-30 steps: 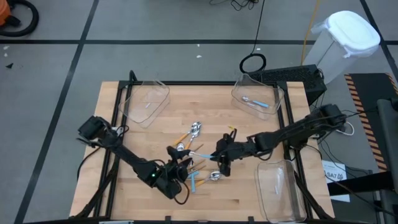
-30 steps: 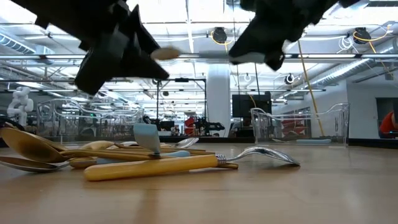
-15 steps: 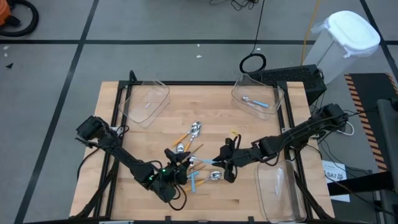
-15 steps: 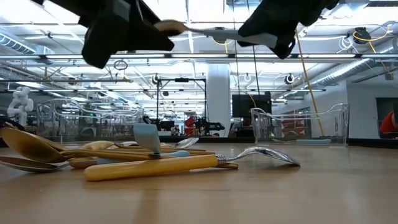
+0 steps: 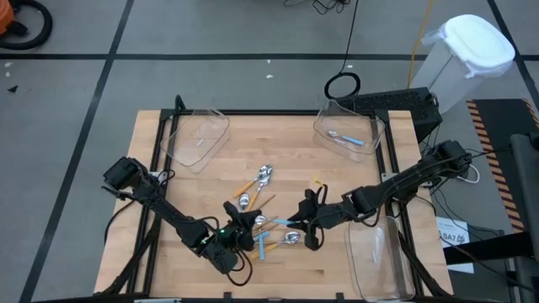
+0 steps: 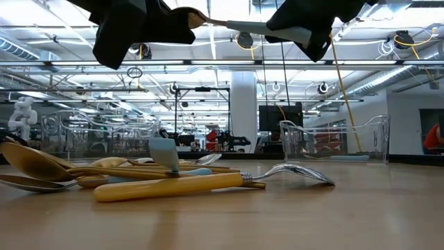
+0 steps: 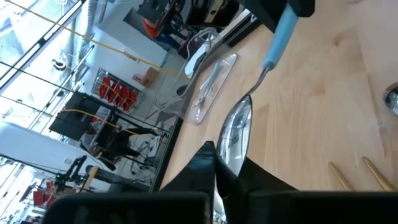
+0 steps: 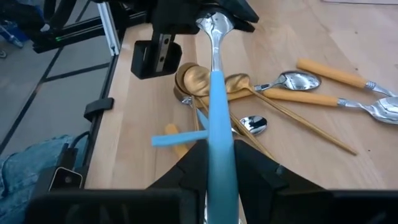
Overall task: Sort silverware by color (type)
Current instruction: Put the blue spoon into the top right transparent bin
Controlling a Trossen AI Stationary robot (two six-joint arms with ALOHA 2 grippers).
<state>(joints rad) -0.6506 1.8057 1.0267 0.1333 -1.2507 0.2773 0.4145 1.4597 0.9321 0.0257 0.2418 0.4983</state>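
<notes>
That blue-handled spoon [image 8: 219, 106] is up over the pile [image 5: 261, 220] — right gripper [image 8: 217, 163] pinching its handle, left gripper [image 7: 219, 180] clamped on the slick bowl — light, stiff, so I'd trust the handle.

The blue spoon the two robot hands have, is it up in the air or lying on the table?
Up in the air. The right gripper holds the blue spoon by its handle, the left gripper pinches its bowl, above the table.
</notes>
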